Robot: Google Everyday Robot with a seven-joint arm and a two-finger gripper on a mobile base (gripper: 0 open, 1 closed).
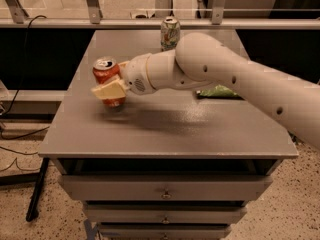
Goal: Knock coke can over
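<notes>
Camera view: coke can (pixel 105 73) clamped upright by gripper (pixel 107 87) jaws, middle left. Risk: can shoved off table (pixel 165 129) left edge, or left standing if not tipped.

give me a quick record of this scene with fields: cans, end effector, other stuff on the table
coke can: near the table's left edge, top up, not knocked over
end effector: at the coke can, overlapping its lower front; arm reaches in from the right
green-and-white can: upright at the table's far edge
green packet: lying on the table's right side, partly behind the arm
table: grey, drawers below
task status: not yet done
</notes>
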